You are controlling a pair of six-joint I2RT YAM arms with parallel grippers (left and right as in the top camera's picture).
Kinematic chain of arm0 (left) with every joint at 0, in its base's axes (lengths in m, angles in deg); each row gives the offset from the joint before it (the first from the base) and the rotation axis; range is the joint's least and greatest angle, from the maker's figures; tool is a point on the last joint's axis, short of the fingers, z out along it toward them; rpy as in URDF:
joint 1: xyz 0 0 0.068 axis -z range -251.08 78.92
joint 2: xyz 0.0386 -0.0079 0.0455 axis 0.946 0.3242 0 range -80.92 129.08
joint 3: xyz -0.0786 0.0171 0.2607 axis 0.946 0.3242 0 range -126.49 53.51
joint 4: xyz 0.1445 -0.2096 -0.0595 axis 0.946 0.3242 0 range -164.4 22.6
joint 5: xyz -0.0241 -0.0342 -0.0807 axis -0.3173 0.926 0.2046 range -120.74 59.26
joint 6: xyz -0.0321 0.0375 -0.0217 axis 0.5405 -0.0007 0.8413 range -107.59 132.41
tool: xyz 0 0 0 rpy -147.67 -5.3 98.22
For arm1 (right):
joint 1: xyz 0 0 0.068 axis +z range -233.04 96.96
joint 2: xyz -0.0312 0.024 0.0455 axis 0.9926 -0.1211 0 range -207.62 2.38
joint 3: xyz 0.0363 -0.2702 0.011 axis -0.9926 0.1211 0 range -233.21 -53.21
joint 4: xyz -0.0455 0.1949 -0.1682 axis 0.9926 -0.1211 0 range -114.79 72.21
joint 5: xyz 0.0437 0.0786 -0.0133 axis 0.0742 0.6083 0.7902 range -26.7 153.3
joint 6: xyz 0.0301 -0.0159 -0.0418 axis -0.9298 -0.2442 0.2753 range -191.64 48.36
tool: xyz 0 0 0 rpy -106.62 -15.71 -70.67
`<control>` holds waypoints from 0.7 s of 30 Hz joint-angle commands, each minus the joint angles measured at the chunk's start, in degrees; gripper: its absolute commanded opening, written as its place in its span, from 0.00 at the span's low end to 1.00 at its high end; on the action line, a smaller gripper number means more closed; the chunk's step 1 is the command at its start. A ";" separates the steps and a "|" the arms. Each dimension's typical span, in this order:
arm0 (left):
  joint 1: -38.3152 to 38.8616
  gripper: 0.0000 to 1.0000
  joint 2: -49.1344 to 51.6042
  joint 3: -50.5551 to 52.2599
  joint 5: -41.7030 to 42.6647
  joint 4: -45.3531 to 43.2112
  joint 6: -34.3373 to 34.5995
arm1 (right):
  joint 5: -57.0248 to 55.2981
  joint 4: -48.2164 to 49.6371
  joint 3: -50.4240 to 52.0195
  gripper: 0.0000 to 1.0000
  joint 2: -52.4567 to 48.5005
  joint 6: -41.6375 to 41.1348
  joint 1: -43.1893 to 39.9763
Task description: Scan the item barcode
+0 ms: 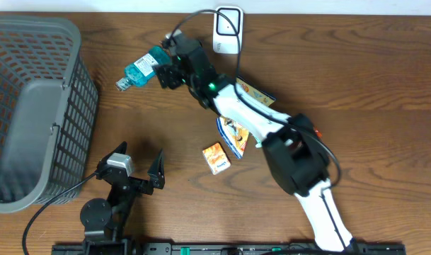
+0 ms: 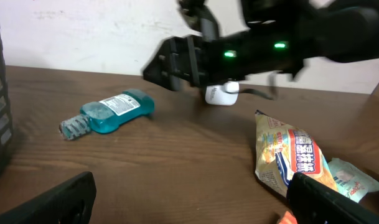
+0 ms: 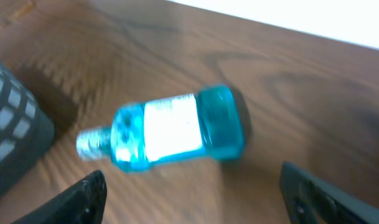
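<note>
You're hovering your right jaws just short of the mouthwash bottle (image 3: 177, 134), which is lying on its side on the surface (image 1: 371, 64), near the basket (image 1: 31, 106). Those jaws are standing apart, gripping nothing; your left jaws are gaping wide and empty too. I'm judging it a stiff, smooth plastic bottle, liquid-heavy and liable to roll, so you're best pinching across the broad labelled body, not the ribbed cap.

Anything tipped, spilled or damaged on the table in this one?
The blue bottle lies on its side on the table, cap end toward the basket. No liquid shows around it. The snack packet looks crumpled. Nothing else stands out.
</note>
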 commanded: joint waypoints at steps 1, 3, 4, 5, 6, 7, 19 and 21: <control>-0.07 0.98 0.07 1.60 0.98 0.87 0.07 | 1.95 0.44 -10.25 0.74 -5.31 1.03 0.59; -0.07 0.98 0.07 1.60 0.98 0.87 0.07 | 1.95 0.55 -15.08 0.63 -9.05 0.98 0.59; -0.07 0.98 0.07 1.60 0.96 0.87 0.07 | 1.92 0.61 -17.14 0.57 -10.88 0.98 0.59; -0.07 0.98 0.07 1.60 0.98 0.87 0.07 | 1.95 0.55 -19.58 0.48 -12.81 0.87 0.57; -0.07 0.98 0.07 1.60 0.96 0.87 0.09 | 1.95 0.70 -21.77 0.38 -14.86 0.28 0.59; -0.07 0.98 0.07 1.60 0.98 0.87 0.07 | 1.99 0.79 -23.65 0.30 -16.35 -0.09 0.66; -0.07 0.98 0.07 1.60 0.98 0.87 0.07 | -1.33 6.47 -32.81 0.25 -25.59 -0.44 3.72; -0.07 0.98 0.07 1.60 0.96 0.87 0.07 | -1.29 6.03 -32.79 0.26 -26.01 -0.28 3.93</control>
